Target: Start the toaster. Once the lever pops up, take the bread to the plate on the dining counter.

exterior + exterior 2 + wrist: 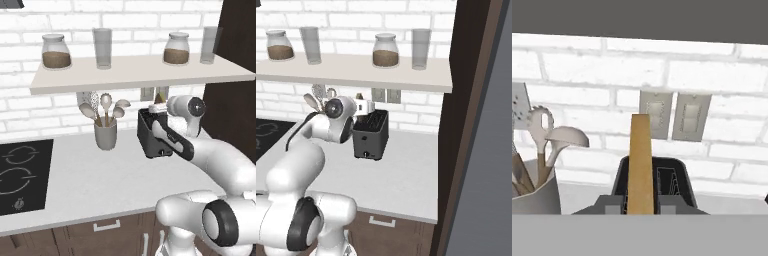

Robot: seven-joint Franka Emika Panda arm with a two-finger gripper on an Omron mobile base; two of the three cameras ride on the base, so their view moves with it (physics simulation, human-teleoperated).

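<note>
1. The toaster (152, 137) stands on the grey surface (95, 180), near the white brick wall and below the shelf (140, 75).
2. The pincer (641, 210) is above the toaster, and it pinches the bread (640, 165) by its lower part.
3. In the hand view the bread is seen from its thin edge, upright, as a tall golden-brown strip that rises between the two fingers, in front of the toaster's open slots.
4. In the left base view the bread (161, 94) is a small brown piece just over the white hand, higher than the toaster top.
5. A grey utensil cup (105, 134) with spoons stands to the left of the toaster, a little apart from it.
6. Two wall sockets (674, 116) are on the wall behind the toaster.
7. On the shelf stand two jars (55, 51) with brown content and two glasses (102, 48).
</note>
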